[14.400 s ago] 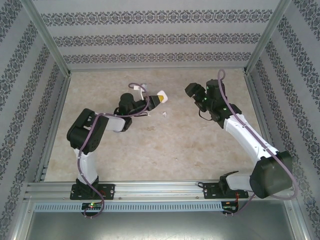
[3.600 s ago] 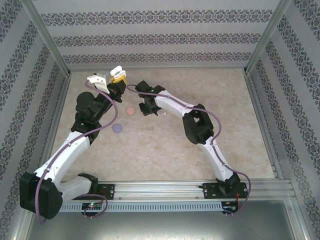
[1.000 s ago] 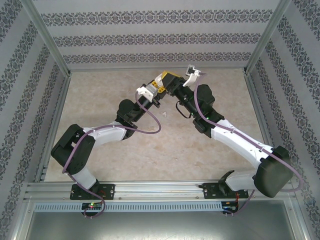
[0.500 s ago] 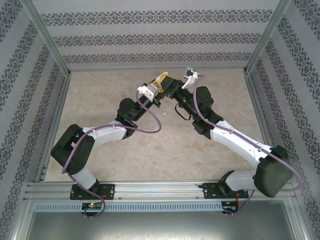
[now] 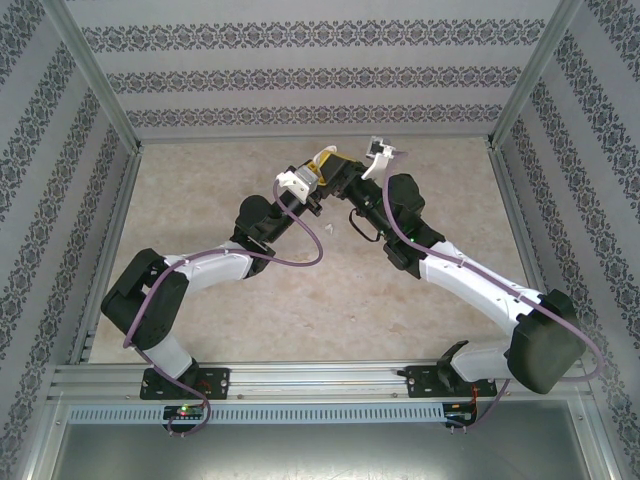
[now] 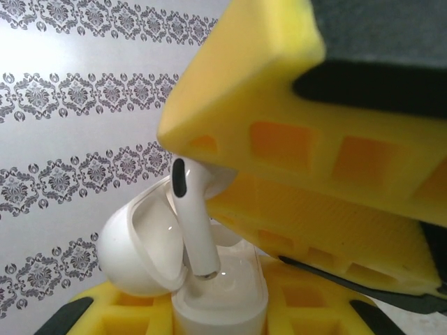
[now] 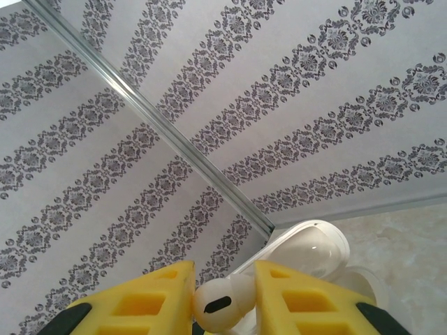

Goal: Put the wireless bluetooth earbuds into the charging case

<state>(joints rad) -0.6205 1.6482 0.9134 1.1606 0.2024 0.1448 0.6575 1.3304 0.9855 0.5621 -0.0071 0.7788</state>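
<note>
A white charging case [image 6: 222, 296] stands upright with its lid [image 6: 136, 246] flipped open to the left, and my left gripper [image 6: 220, 317] is shut on its base between yellow pads [image 6: 105, 314]. My right gripper [image 7: 222, 303] is shut on the head of a white earbud [image 7: 218, 305]. In the left wrist view the earbud [image 6: 192, 220] hangs stem down over the case's mouth. I cannot tell whether its tip touches the case. The right wrist view has the open case lid [image 7: 314, 246] just behind the earbud. Both grippers meet above the table's far middle, left gripper [image 5: 316, 172], right gripper [image 5: 347, 170].
A small white earbud [image 5: 327, 229] lies on the beige table [image 5: 400, 290] just in front of the grippers. Patterned walls [image 5: 300, 70] and metal frame posts [image 5: 92, 78] enclose the table on three sides. The arms' bases sit on the near rail [image 5: 320, 378].
Over the last second the right gripper shifted slightly left, settling closer over the case. Both grips are unchanged.
</note>
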